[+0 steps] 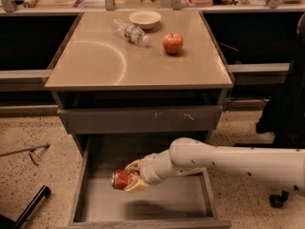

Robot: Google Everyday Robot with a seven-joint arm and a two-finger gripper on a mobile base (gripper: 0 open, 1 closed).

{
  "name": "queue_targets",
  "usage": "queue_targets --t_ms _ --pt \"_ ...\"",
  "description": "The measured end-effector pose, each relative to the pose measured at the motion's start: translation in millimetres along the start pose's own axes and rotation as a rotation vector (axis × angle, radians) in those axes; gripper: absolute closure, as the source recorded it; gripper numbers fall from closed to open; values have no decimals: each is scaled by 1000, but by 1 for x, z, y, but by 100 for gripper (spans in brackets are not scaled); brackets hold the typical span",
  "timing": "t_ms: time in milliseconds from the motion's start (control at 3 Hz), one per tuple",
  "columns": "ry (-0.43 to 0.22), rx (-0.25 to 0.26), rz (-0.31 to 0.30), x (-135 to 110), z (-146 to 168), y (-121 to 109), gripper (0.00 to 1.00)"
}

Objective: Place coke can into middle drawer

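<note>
Gripper (129, 179), clamped on coke can (122, 179), hangs over middle drawer (190, 200) floor, left of centre. Above drawer, on cabinet top (90, 66): bowl (145, 19) rearmost, bottle (130, 31) just nearer, apple (172, 43) rightmost.
</note>
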State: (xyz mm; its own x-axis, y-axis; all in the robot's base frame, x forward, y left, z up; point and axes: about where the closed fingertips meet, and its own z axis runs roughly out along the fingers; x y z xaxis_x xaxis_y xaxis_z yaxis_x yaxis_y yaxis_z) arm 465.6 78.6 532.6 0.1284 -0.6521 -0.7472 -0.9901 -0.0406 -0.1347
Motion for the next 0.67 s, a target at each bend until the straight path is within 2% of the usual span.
queue_targets --t_ms 333,667 --pt "17 16 116 49 48 6 100" --pt "37 -30 128 79 94 10 100"
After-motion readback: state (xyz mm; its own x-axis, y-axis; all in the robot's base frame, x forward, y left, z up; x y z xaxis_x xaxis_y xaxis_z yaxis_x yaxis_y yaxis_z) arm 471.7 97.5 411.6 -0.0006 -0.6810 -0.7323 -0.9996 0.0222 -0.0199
